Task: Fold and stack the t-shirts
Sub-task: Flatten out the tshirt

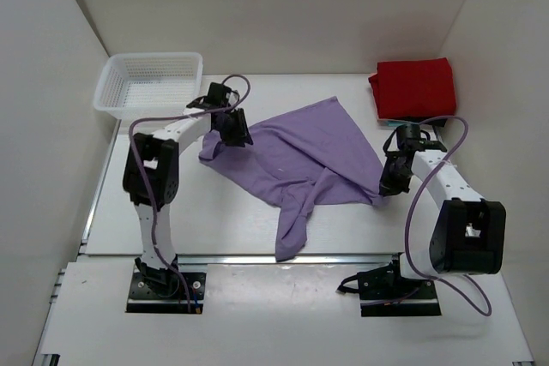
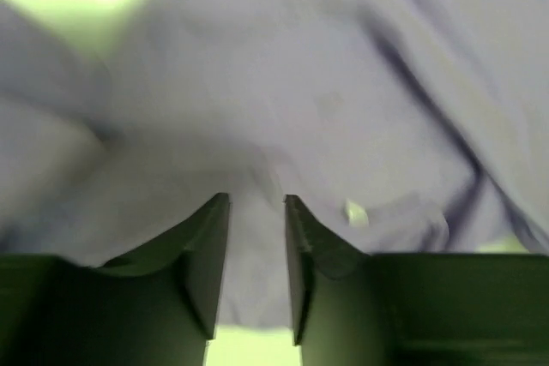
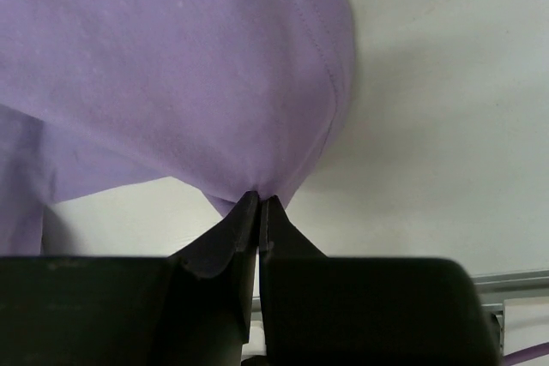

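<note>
The lavender t-shirt [image 1: 300,156] lies crumpled and partly spread in the middle of the table, one part trailing toward the near edge. My left gripper [image 1: 232,130] is at its left edge. In the left wrist view the fingers [image 2: 214,246] stand partly open with the shirt [image 2: 257,126] beyond them. My right gripper [image 1: 390,184] is shut on the shirt's right corner. In the right wrist view the tips [image 3: 259,201] pinch the cloth [image 3: 171,66]. The red t-shirt [image 1: 413,87] lies folded at the back right.
A white mesh basket [image 1: 150,81] stands at the back left, just behind my left arm. White walls close in the table on the left, back and right. A metal rail [image 1: 283,258] runs along the near edge.
</note>
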